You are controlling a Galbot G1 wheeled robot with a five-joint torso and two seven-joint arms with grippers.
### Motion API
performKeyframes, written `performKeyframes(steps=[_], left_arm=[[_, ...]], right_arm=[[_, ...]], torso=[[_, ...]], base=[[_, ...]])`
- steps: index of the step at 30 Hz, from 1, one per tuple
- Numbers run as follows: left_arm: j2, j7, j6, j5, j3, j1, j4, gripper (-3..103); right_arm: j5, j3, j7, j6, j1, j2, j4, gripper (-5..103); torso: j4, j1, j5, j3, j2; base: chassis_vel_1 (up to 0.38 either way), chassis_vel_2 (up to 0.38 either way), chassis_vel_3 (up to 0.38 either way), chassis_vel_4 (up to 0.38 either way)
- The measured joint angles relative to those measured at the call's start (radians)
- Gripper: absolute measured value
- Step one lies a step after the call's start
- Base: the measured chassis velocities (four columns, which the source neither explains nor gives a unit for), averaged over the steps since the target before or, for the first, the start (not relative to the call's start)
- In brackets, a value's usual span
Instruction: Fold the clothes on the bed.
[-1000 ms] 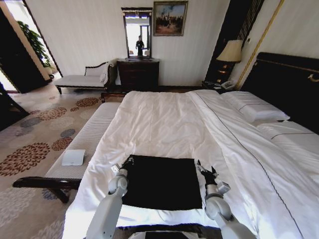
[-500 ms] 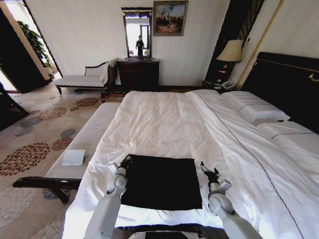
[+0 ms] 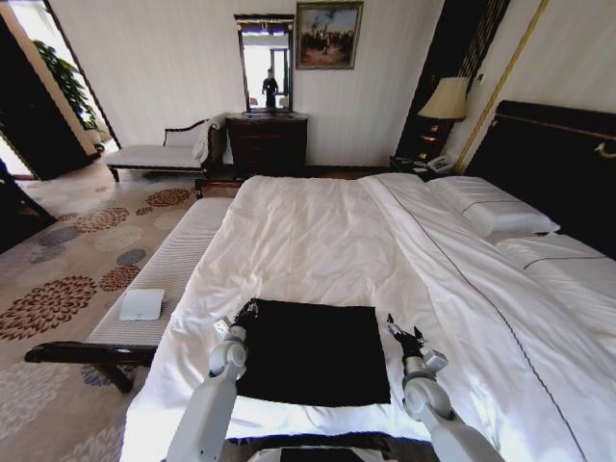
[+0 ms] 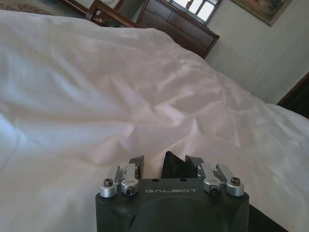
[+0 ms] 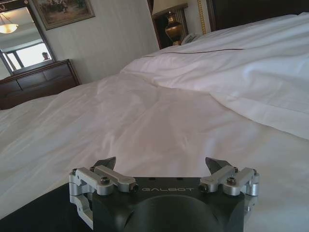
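1. The black T-shirt [image 3: 313, 351] is lying flat as a dark, roughly square panel on the white duvet [image 3: 318, 241], at the near edge of the bed [image 3: 539, 318], closest to the robot. No chest lettering is showing on the face turned up.
2. It looks light, soft and limp; I judge it will sag and crease if lifted by one point, so the far corners, taken together, seem the sensible places to hold.
3. The left gripper [image 3: 244, 312] is sitting at the shirt's far left corner. In the left wrist view, its fingers [image 4: 136, 164] are standing slightly parted with a peak of black cloth rising between them; whether they are actually pinching it I cannot tell.
4. The right gripper [image 3: 400, 331] is hovering just beside the far right corner. In the right wrist view, its fingers [image 5: 216, 165] are spread wide over white bedding, holding nothing.
5. "GALBOT" is reading clearly on both gripper housings in the wrist views.
6. A pale upholstered bench [image 3: 168, 279] is standing alongside the bed, to the robot's left, carrying a small white object [image 3: 141, 305].
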Motion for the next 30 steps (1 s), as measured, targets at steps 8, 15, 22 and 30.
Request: performKeyframes(steps=[8,15,22,30], left_arm=[[-0.008,0.011,-0.008,0.007,0.009,-0.004,0.019,36],[-0.015,0.014,-0.011,0.008,0.013,-0.011,0.03,9],[-0.007,0.014,-0.013,-0.013,0.003,-0.018,0.021,0],[0.014,0.011,-0.013,-0.043,-0.015,-0.017,-0.013,0]], right_arm=[[-0.008,-0.003,0.006,0.0,0.0,0.015,-0.002,100],[-0.008,-0.001,0.014,-0.001,-0.001,0.016,-0.004,100],[-0.008,0.004,0.018,-0.001,0.0,0.019,-0.018,100],[0.026,-0.004,-0.115,0.037,0.049,0.005,-0.105,100]], torso=[[0.0001,0.0,0.0001,0.0,0.0],[0.0,0.0,0.0,0.0,0.0],[-0.0001,0.0,-0.0001,0.0,0.0],[-0.0001,0.0,-0.0001,0.0,0.0]], base=[[0.0,0.0,0.0,0.0],[0.0,0.0,0.0,0.0],[0.0,0.0,0.0,0.0],[0.0,0.0,0.0,0.0]])
